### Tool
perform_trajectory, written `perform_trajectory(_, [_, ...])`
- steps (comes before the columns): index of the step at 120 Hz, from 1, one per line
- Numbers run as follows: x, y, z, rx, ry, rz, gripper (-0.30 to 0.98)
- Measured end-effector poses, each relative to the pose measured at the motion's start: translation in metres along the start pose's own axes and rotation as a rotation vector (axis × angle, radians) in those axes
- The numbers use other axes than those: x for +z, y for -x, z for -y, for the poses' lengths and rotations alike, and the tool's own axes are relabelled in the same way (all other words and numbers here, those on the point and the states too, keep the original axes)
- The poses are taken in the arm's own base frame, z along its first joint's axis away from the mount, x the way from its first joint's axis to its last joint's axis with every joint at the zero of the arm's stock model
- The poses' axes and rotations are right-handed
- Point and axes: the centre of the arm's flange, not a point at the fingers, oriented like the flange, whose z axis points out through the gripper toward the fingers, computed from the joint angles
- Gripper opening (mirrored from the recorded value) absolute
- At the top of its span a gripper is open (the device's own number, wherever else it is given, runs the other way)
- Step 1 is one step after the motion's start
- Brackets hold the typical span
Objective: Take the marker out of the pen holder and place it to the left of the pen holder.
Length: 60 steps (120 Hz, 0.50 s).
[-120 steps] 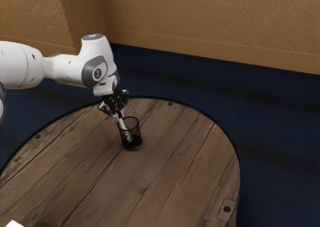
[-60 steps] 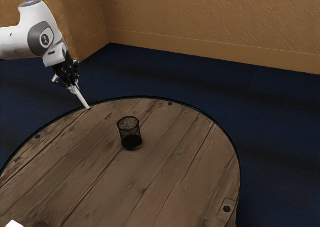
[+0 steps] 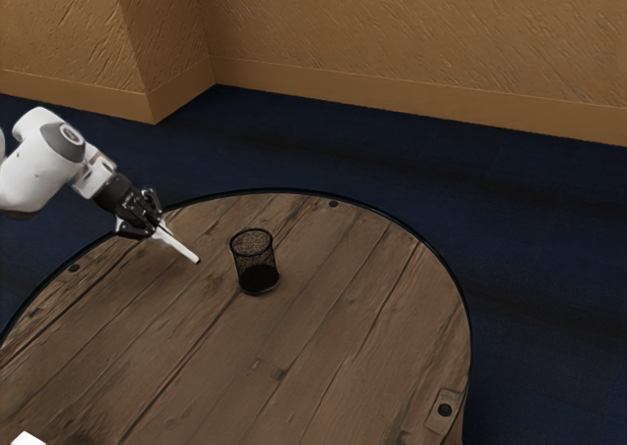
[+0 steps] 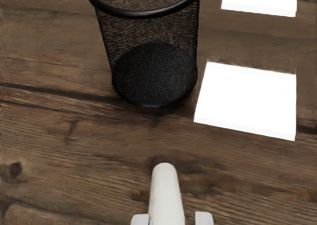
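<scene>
marker (image 3: 178, 247) held near pen holder (image 3: 256, 269)

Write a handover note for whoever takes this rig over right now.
Gripper: shut on the marker, which slants down toward the table; whether its tip touches, I can't tell.
Pen holder: upright on the table, empty, just toward the exterior view's right from the marker.
Done: marker out of the holder.
Left: set it down left of the holder, let go, back away.
</scene>
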Motion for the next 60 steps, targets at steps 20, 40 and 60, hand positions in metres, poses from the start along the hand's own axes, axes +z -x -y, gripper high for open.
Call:
perform_trajectory(20, [0.004,0.0,-0.002,0.061,0.004,-0.055,0.32])
perform_trajectory(40, [0.005,-0.003,-0.003,0.123,0.008,-0.072,0.52])
perform_trajectory(60, [-0.019,-0.135,0.002,0.421,0.154,0.196,0.61])
